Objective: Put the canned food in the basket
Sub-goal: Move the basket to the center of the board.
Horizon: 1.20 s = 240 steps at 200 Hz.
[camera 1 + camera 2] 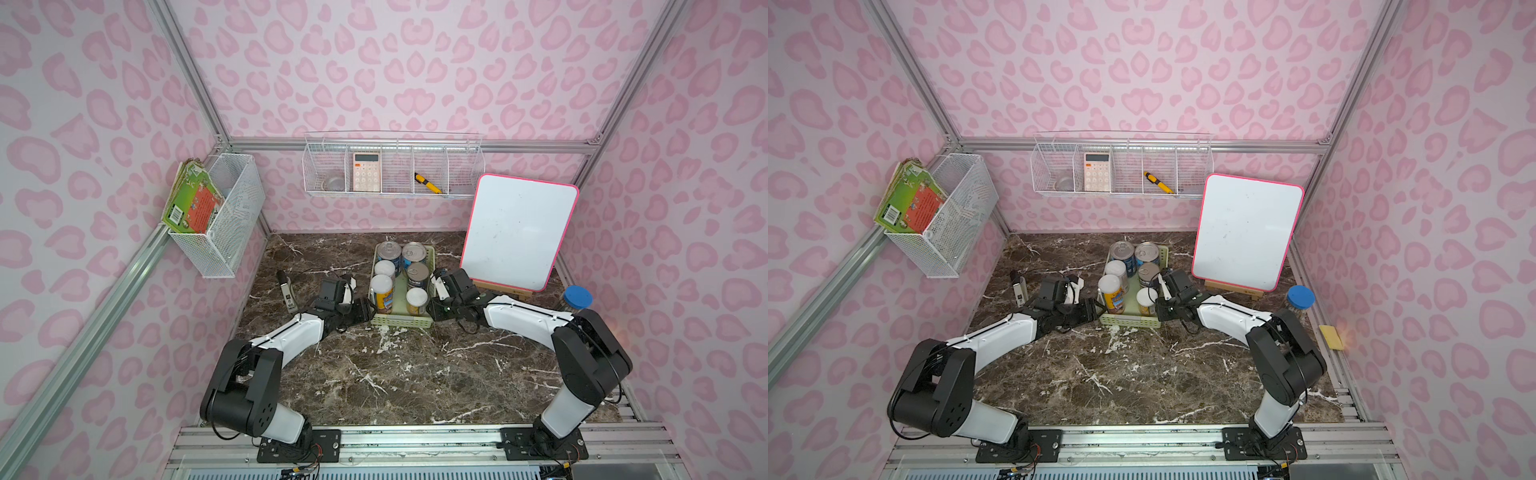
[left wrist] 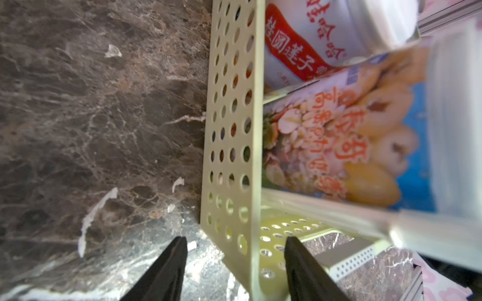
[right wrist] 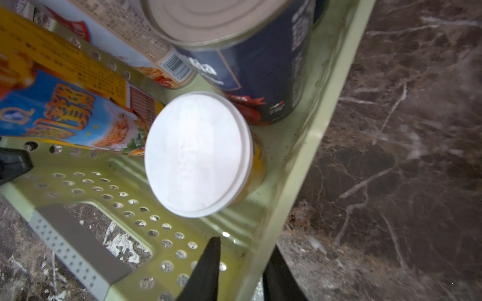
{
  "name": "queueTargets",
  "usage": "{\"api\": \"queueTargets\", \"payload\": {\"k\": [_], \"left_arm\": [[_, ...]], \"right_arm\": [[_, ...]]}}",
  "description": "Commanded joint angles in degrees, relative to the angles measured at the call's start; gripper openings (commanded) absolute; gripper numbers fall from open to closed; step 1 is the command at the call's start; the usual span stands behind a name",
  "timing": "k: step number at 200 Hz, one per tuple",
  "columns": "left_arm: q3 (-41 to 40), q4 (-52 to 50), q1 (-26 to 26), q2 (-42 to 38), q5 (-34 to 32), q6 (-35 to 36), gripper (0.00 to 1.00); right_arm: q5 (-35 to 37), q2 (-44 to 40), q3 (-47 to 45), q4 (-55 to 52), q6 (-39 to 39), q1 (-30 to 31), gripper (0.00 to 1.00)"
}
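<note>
Jaws of the left gripper point(image 2: 234, 238) stand wide, astride one side wall of the light-green basket point(image 1: 401, 321) near its front corner. Those of the right gripper point(image 3: 245, 245) sit narrow around the opposite wall; whether they pinch it cannot be told. Six cans point(image 1: 417, 274) stand upright inside the basket, on the marble tabletop point(image 1: 415, 374). A pink-edged whiteboard point(image 1: 519, 232) leans just beside it, with a blue-capped jar point(image 1: 578, 297) near the right arm.

In both top views I have the basket point(image 1: 401, 321) at frame centre on the table point(image 1: 395, 374), six cans point(image 1: 417, 274) upright inside. My left gripper point(image 1: 369, 311) straddles its lower-left wall, my right gripper point(image 1: 432, 311) its lower-right wall. The whiteboard point(image 1: 519, 237) stands upper right of it, apart.
</note>
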Motion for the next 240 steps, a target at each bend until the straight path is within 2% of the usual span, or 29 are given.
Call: {"api": "queueTargets", "payload": {"k": [1,19,31,87,133,163,169,181,197,225,240], "left_arm": [[-1.7,-1.7,-0.3,-2.8,-1.0,-1.6,0.64],[-2.9,-3.9,-0.4,-6.1,-1.7,-2.3,0.66],[-3.4,-5.9,-0.4,-8.7,-1.9,-3.0,0.66],[-4.6,-15.1,-0.7,-21.6,-3.9,-4.1,0.68],[-4.0,-17.5,-0.7,-24.3,-5.0,-4.1,0.69],[-3.0,-19.1,-0.7,-25.4,-6.5,-3.9,0.72],[-2.7,-19.6,-0.7,-25.7,-7.1,-3.8,0.74],[-1.6,-20.9,-0.7,-26.1,-8.5,-3.7,0.80],[0.0,-22.2,-0.6,-26.6,-9.8,-3.2,0.88],[3.7,-24.0,-0.6,-26.4,-11.2,-2.2,0.94],[5.8,-24.9,-0.6,-26.0,-11.8,-1.5,0.96]], "right_arm": [[0.4,0.2,-0.2,-10.1,-3.7,-0.4,0.23],[-0.1,0.7,0.1,-11.1,-4.3,-0.4,0.21],[-0.4,0.5,0.1,-12.1,-4.6,-0.4,0.15],[-2.8,-3.2,-4.1,-14.8,-3.8,2.2,0.13],[-4.4,-3.9,-6.2,-14.0,2.4,7.1,0.13],[-3.6,-5.6,-7.5,-13.6,3.5,6.8,0.18],[-3.2,-6.2,-7.6,-13.9,3.3,6.4,0.22],[-2.3,-7.4,-7.3,-14.5,2.7,5.3,0.42],[-1.3,-9.7,-5.7,-16.0,0.8,3.6,0.60],[0.3,-13.3,0.2,-19.4,-3.4,1.1,0.80],[1.1,-13.3,3.6,-19.9,-6.1,-0.1,0.84]]}}
